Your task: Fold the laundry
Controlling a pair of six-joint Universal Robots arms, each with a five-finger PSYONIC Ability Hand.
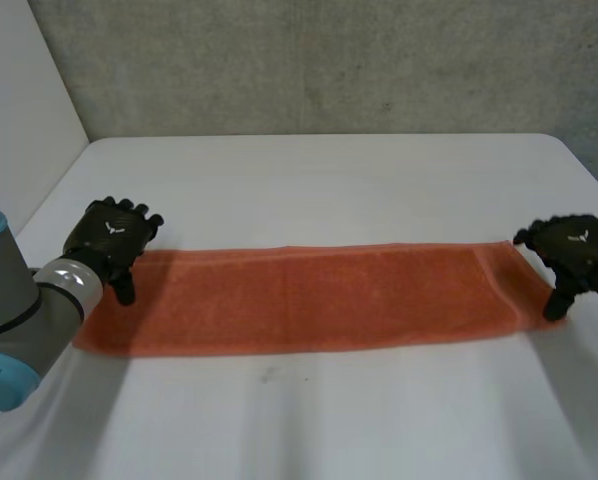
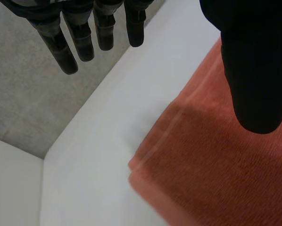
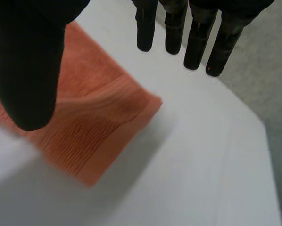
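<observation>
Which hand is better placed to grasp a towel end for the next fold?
Probably the right hand: a corner of the orange towel lies between its thumb and open fingers.

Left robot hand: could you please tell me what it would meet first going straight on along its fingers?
Probably the bare table just beyond the corner of the orange towel; the straight fingers of the left robot hand aim past it, though depth is unclear.

Towel (image 1: 309,298) lies lengthwise across the counter (image 1: 319,190); left hand (image 1: 111,235) at its left end; right hand (image 1: 577,250) at its right end.
</observation>
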